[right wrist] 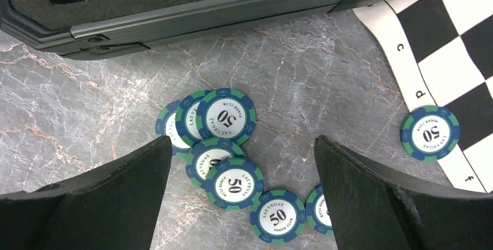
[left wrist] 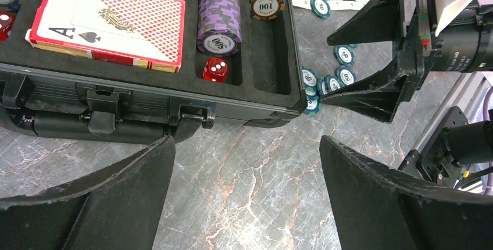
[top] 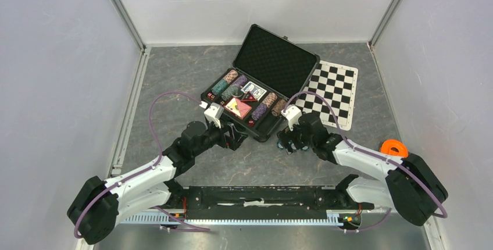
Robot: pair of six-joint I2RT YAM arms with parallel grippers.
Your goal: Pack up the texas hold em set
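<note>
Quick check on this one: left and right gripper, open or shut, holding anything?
Left gripper: open, holding nothing, at the front of the case.
Right gripper: open, holding nothing, over the loose teal chips.

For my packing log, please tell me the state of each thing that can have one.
Case: open, lid up.
Left gripper: open, empty.
Right gripper: open, empty.
Loose chips: on table, outside case.
Single chip: lying on mat edge.
Red deck: in case.
Die: in case slot.
</note>
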